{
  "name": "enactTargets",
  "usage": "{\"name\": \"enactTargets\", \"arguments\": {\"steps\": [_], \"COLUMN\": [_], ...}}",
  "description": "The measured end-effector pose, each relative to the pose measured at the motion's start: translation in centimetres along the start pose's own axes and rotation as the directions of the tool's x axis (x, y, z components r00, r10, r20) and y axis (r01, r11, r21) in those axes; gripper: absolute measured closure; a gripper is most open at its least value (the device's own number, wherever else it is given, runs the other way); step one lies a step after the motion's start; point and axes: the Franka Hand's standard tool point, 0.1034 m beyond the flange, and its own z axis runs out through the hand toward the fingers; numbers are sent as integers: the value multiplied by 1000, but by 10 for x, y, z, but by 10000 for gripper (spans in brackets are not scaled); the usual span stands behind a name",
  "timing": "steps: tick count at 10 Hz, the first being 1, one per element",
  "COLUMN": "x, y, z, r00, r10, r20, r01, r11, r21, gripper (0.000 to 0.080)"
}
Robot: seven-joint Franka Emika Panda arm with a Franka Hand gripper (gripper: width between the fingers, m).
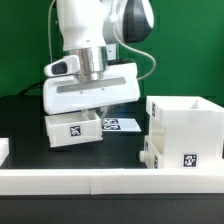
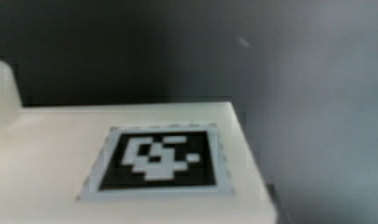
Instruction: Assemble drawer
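A small white tray (image 1: 72,128) with a square tag on its front sits tilted directly under my gripper (image 1: 98,110). The fingers reach down onto its upper edge and appear shut on it. In the wrist view the tray's tagged face (image 2: 159,158) fills the lower part of the picture, very close and blurred, and my fingertips do not show. The large boxy casing (image 1: 186,122) stands at the exterior view's right, with a tag low on its front. A second shallow tray (image 1: 150,152) sits partly slid into the casing's left side.
The marker board (image 1: 122,124) lies flat on the black table between the held tray and the casing. A low white border rail (image 1: 110,180) runs along the front edge. A white corner (image 1: 3,150) shows at the far left. A green backdrop stands behind.
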Motion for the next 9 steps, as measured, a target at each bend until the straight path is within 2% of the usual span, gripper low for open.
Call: {"name": "enactTargets", "arguments": {"steps": [1, 3, 6, 8, 9], "x": [13, 32, 28, 27, 32], "y": [-13, -20, -19, -13, -8], "z": [-5, -14, -10, -9, -11], "r00": [999, 996, 991, 931, 870], "r10": [-38, -88, -137, -366, -492], "r20": [-4, 13, 11, 13, 24], "r01": [38, 88, 137, 365, 491], "r11": [999, 996, 990, 930, 870], "r21": [0, 23, 21, 26, 39], "gripper": [756, 755, 755, 755, 755]}}
